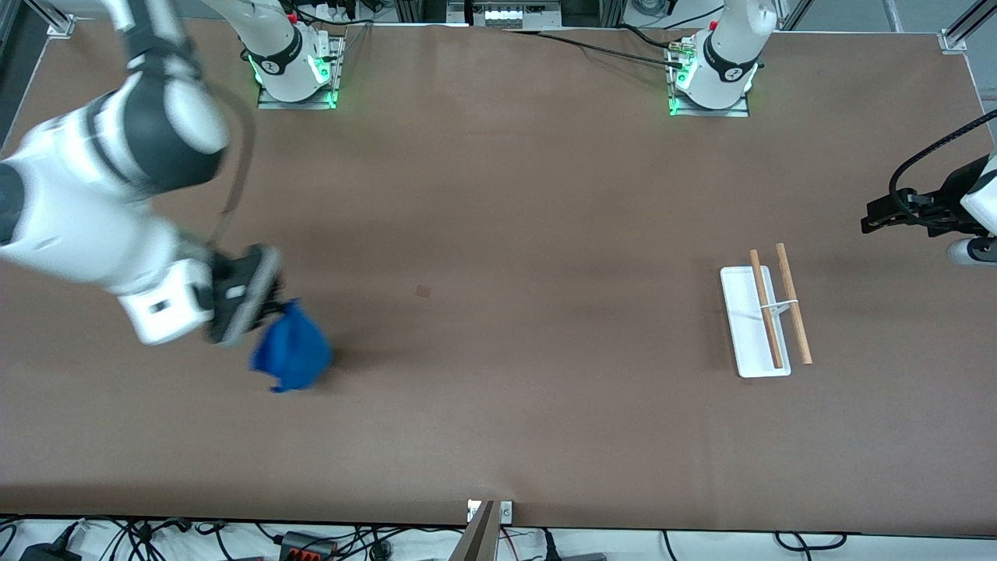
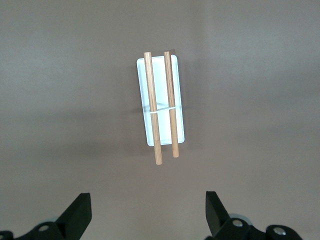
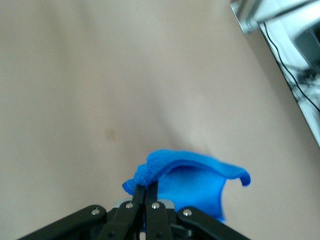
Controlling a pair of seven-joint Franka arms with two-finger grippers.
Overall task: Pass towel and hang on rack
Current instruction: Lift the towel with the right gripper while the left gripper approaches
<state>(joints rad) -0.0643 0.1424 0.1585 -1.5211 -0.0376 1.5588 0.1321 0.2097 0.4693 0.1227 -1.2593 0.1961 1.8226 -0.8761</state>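
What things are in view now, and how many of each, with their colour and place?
towel: one, bright blue, bunched, hanging from the right gripper at the right arm's end of the table.
rack: one, white base with two light-brown wooden rods, standing toward the left arm's end.
table: one, brown.
right gripper: one, black, shut on the towel.
left gripper: one, black, open, waiting in the air by the rack.

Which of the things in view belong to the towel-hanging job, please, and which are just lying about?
Belonging to the job:
- towel, pinched in the right hand
- rack, toward the left arm's end
- left hand, open, over the table by the rack

Lying about:
- small dark mark on the table
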